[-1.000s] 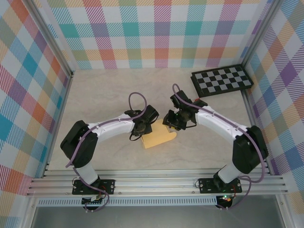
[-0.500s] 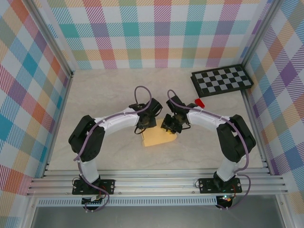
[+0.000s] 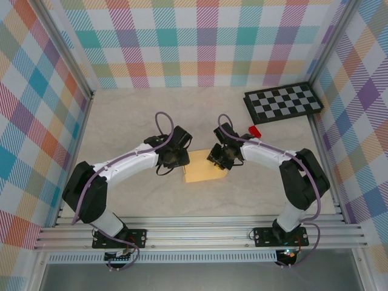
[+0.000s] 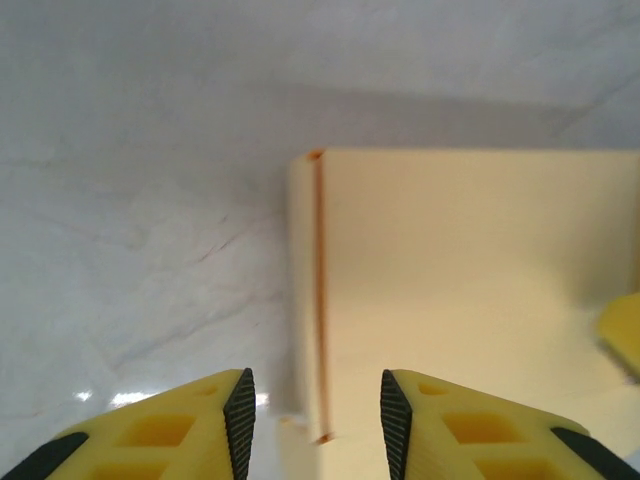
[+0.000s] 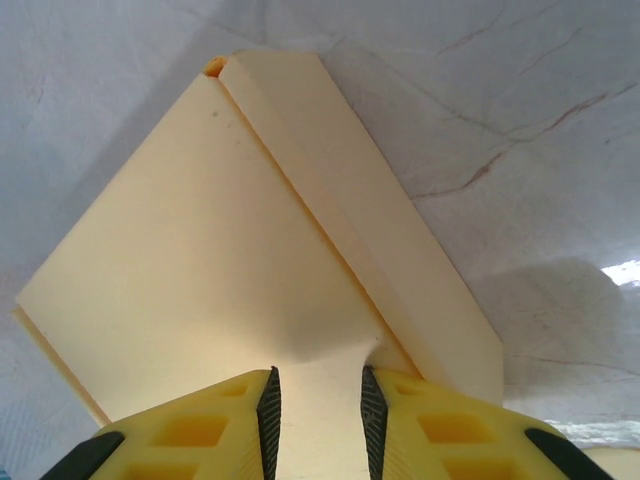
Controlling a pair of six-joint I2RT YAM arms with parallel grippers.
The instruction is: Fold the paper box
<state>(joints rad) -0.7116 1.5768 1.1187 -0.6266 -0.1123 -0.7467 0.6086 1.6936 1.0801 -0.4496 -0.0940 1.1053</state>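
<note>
The paper box (image 3: 204,174) lies flat on the table between the two arms, a tan-yellow folded rectangle. In the left wrist view the paper box (image 4: 460,270) has a narrow folded strip along its left edge, and that edge runs into the gap of my left gripper (image 4: 315,402), which is open and touches nothing. My left gripper (image 3: 181,162) sits at the box's upper left corner. My right gripper (image 5: 316,392) is part open around a flap of the paper box (image 5: 220,270), the card puckered between its pads. From above, my right gripper (image 3: 217,162) is at the box's upper right edge.
A black-and-grey checkerboard (image 3: 282,102) lies at the back right, with a small red block (image 3: 254,130) just in front of it. Plaid walls enclose the table on three sides. Bare table (image 3: 133,115) stretches to the back and left.
My left arm has risen a little at the box's left edge. The right gripper has stayed at the box's right edge.
</note>
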